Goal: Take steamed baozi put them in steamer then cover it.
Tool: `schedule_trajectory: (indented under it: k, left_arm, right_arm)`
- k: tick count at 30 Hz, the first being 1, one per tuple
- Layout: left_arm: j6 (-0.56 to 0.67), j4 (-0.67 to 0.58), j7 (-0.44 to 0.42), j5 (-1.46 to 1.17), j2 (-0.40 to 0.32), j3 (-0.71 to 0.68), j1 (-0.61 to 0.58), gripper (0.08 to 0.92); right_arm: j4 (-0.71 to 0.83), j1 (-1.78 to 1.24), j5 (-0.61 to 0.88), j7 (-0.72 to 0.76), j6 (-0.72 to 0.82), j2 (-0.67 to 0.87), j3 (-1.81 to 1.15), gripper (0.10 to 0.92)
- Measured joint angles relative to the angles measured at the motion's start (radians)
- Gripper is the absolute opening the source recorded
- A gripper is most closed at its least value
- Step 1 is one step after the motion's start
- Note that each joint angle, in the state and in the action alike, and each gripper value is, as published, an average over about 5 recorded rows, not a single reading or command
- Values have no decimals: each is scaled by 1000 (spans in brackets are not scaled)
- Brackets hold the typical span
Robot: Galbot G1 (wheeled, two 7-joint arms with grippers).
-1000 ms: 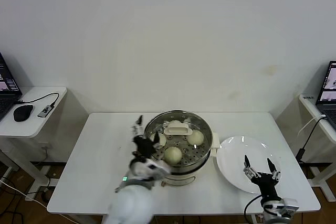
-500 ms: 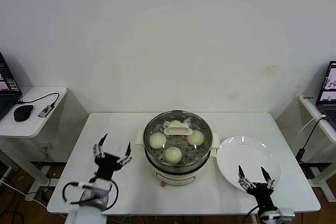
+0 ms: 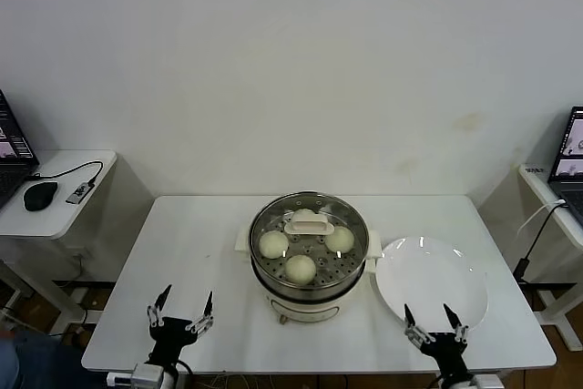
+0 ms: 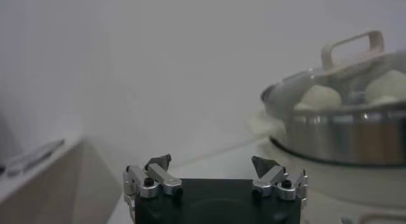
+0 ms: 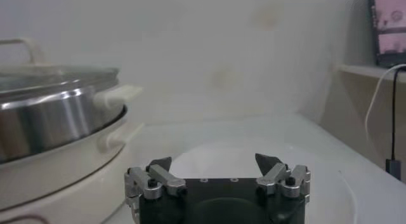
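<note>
The steamer (image 3: 310, 291) stands mid-table, a steel pot on a cream base. A clear lid with a cream handle (image 3: 306, 223) rests on it. Through the lid, four steamed baozi show on the perforated tray (image 3: 273, 243) (image 3: 300, 268) (image 3: 339, 240). The left gripper (image 3: 179, 314) hangs open and empty at the table's front left edge, well clear of the pot. Its wrist view has the left gripper (image 4: 211, 162) low, with the steamer (image 4: 336, 133) and baozi (image 4: 320, 95) beyond. The right gripper (image 3: 434, 325) (image 5: 214, 160) is open and empty at the front edge of the white plate (image 3: 428, 275).
The white plate (image 5: 216, 152) lies to the right of the steamer (image 5: 44, 117), bare. A side table (image 3: 55, 193) at the left holds a mouse and cable. Another side table with a laptop (image 3: 569, 157) stands at the right. A wall lies behind the table.
The left arm has drawn back from beside the steamer to the front left edge. The right gripper has slid back toward the front edge. Both stayed open.
</note>
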State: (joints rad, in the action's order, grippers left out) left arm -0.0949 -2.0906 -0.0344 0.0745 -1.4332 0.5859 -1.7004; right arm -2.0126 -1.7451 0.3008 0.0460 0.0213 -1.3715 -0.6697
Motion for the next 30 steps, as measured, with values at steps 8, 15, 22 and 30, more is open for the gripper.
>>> schedule_trajectory:
  k: [8, 15, 22, 30]
  left_arm:
    - [11, 12, 1, -21, -6, -16, -27, 823]
    - [15, 10, -3, -26, -13, -15, -29, 823]
    - [18, 9, -8, -23, -21, -20, -32, 823]
    - [19, 9, -13, -13, -23, -21, -36, 823]
  right_arm:
    - [-15, -28, -22, 1, -3, -10, 11, 823]
    - [-16, -34, -46, -1, -19, -26, 9, 823]
    - [-27, -32, -68, 4, -17, -38, 3, 823]
    - [-27, -28, -89, 5, -17, -44, 1, 823]
